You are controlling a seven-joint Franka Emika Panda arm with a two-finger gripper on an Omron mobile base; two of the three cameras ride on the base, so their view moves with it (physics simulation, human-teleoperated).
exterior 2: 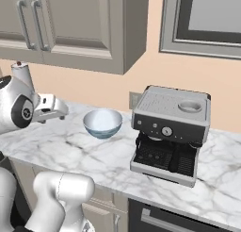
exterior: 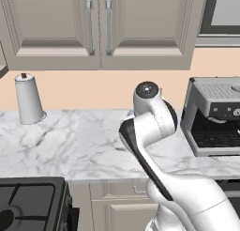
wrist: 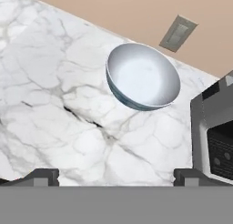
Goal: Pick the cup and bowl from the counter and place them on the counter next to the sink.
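Observation:
The pale blue-white bowl (exterior 2: 102, 122) stands upright and empty on the white marble counter (exterior 2: 84, 155), just left of the coffee machine. In the hand view the bowl (wrist: 143, 77) lies ahead of my gripper (wrist: 117, 176) and a little to the right, with bare counter (wrist: 54, 91) in between. The two fingertips (wrist: 43, 176) stand wide apart, open, with nothing between them. In the right base view my hand hovers above the counter to the left of the bowl, apart from it. The cup and the sink are out of view.
A grey espresso machine (exterior 2: 172, 132) (exterior: 213, 117) stands on the counter right of the bowl. A tall white cylinder with a dark knob (exterior: 28, 99) is at the back left. The black stovetop (exterior: 28, 202) lies at the lower left. Wall cabinets hang above.

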